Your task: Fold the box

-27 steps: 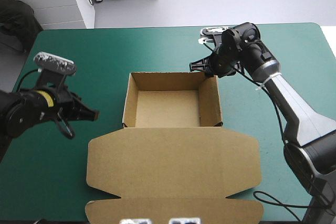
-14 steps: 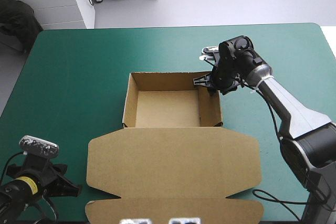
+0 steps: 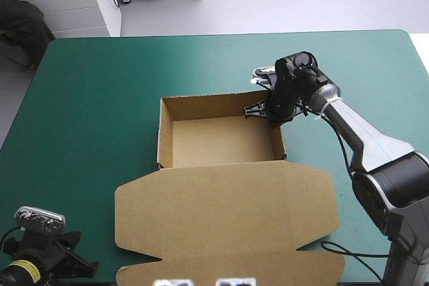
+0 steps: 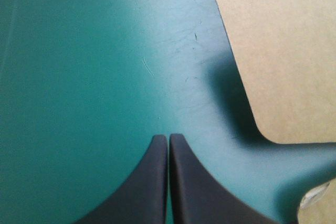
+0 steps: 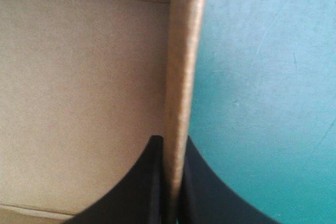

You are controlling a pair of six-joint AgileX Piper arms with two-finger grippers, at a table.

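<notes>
**One wall pinched, lid flat on the counter**

The box sits near the middle of the teal-green counter as an open tray. All four walls stand up, and the brown floor inside is bare. The lid lies flat on the near side of the tray and reaches almost to the counter's near edge. Its corners are rounded, and its side flaps are spread out level with it.

The right end effector is at the tray's far right corner, with its arm coming in from the right side of the counter. In the right wrist view the black fingers are all but shut, one on each face of the upright wall, with the board's edge gripped between them. The tray floor lies on one side of that wall and bare cover on the other. Ahead of the fingers the wall runs on to a corner, where it meets a second wall.

The left end effector is low over the counter's near left corner, well apart from the tray. Its fingers meet in a single point and nothing is between them. Only teal-green cover lies under and ahead of them. A rounded corner of the lid lies off to one side of the fingers, and no part of the end effector touches it.
</notes>
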